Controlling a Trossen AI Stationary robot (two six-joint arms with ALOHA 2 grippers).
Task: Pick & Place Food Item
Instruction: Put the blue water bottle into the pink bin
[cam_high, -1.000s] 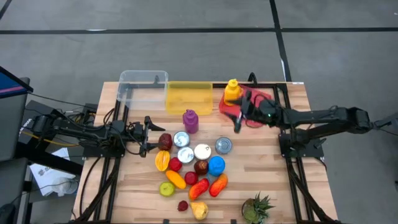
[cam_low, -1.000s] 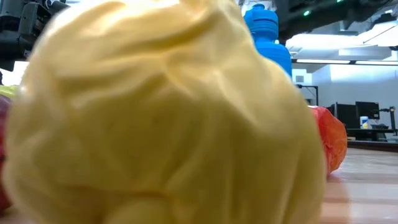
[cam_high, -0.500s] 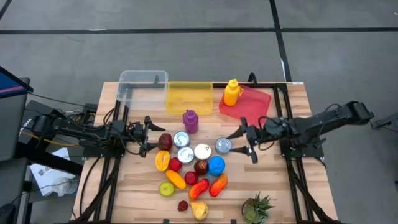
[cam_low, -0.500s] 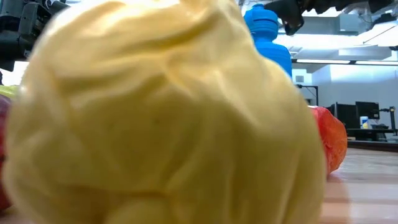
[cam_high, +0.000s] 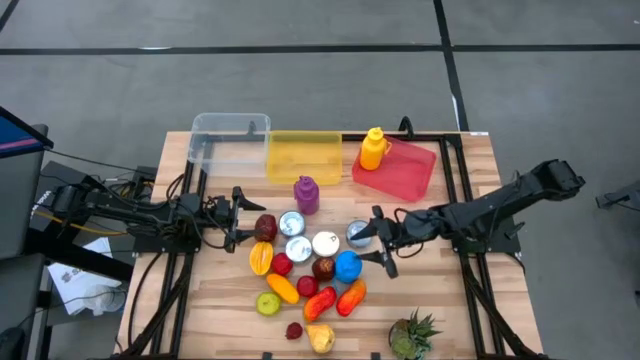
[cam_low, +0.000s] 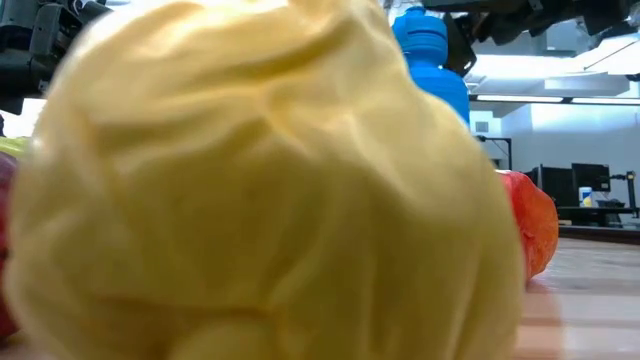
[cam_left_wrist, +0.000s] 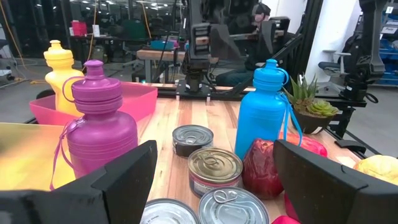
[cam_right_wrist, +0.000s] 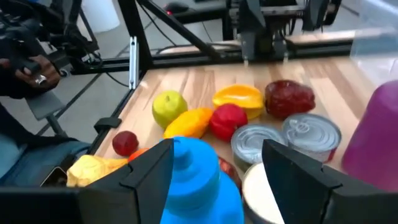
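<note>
We bring the right gripper (cam_high: 378, 243), fingers spread and empty, in beside the tall blue plastic bottle (cam_high: 348, 266). We keep the fingers open (silver tin cans (cam_high: 359, 234) crowd close).

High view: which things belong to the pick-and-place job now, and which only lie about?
Job, likely: right gripper, open, beside the blue bottle; red tray.
Lying about: purple bottle, cans, potted succulent, clear bin; left gripper waits.

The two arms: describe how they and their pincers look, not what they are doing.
Both arms are dark, slim and jointed, built of black tube segments. The left pincer and the right pincer each end in two flat, black, angular fingers with bevelled edges. Thin black cables trail by the left arm's base.
</note>
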